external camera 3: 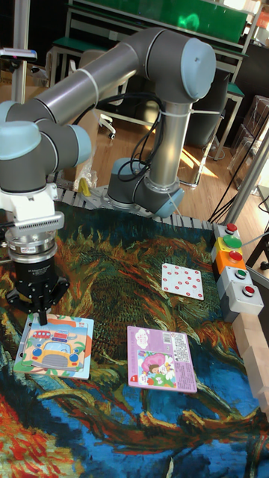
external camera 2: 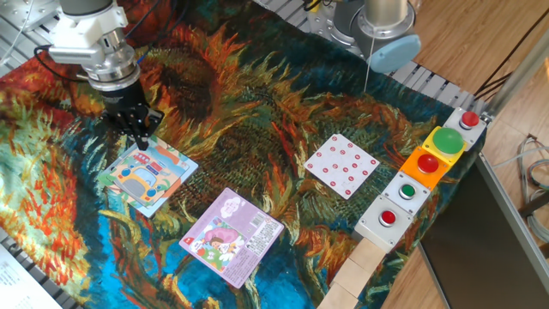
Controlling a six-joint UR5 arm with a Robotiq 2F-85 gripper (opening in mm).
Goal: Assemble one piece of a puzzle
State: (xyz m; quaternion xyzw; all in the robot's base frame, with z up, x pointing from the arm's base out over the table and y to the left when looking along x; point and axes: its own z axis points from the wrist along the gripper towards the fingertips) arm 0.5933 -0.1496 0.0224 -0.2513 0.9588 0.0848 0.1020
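Note:
The puzzle (external camera 2: 146, 177) lies flat on the painted cloth at the left. It is a pale blue and green square board with an orange vehicle picture, also seen in the tall fixed view as the puzzle (external camera 3: 54, 346). My gripper (external camera 2: 140, 142) points straight down over the board's far edge, its black fingers (external camera 3: 38, 311) drawn together. The tips hang just above or at that edge. No loose piece shows between them.
A purple-pink square puzzle (external camera 2: 231, 236) lies just right of the board. A white card with red dots (external camera 2: 341, 165) sits further right. A row of button boxes (external camera 2: 426, 167) and pale wooden blocks (external camera 2: 360, 266) line the right edge. The arm's base (external camera 3: 146, 190) stands behind the cloth.

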